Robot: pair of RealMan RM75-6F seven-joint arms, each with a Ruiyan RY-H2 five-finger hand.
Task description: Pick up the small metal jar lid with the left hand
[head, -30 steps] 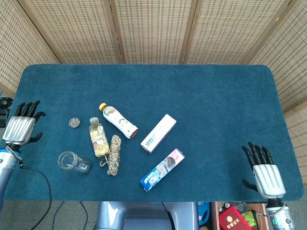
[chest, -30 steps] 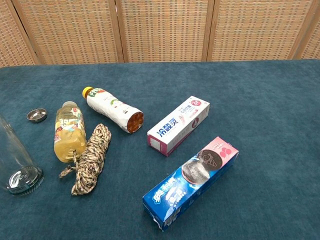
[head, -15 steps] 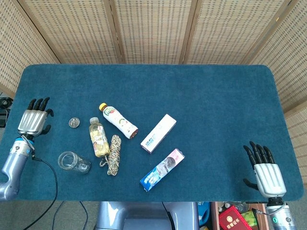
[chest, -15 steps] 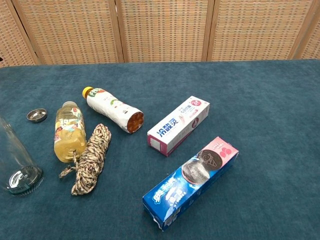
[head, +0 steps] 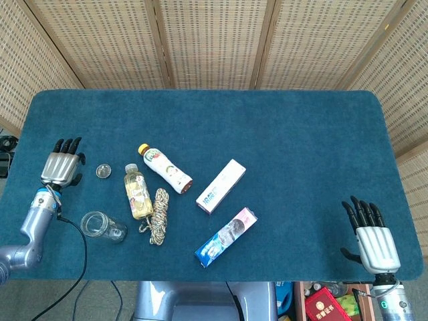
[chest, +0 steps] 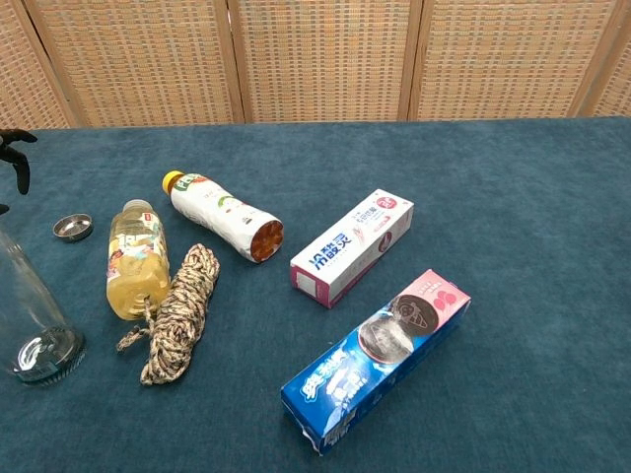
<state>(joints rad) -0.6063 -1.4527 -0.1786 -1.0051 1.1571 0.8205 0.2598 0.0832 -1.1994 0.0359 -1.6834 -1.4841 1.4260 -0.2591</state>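
Observation:
The small round metal jar lid (head: pixel 103 171) (chest: pixel 72 228) lies flat on the blue cloth at the left. My left hand (head: pixel 61 165) hovers just left of it, fingers apart and pointing away, holding nothing; only its dark fingertips (chest: pixel 16 148) show at the chest view's left edge. My right hand (head: pixel 373 238) rests open at the table's front right corner, far from the lid, and is out of the chest view.
A clear glass jar (head: pixel 102 227) stands upright in front of the lid. To the lid's right lie a yellow drink bottle (head: pixel 138 192), a rope bundle (head: pixel 158 215), a white bottle (head: pixel 166 168), a toothpaste box (head: pixel 221 186) and a blue box (head: pixel 226 236).
My left hand has moved right and inward over the table toward the lid; its fingertips now enter the chest view. The right hand has slipped slightly lower. Objects have stayed put.

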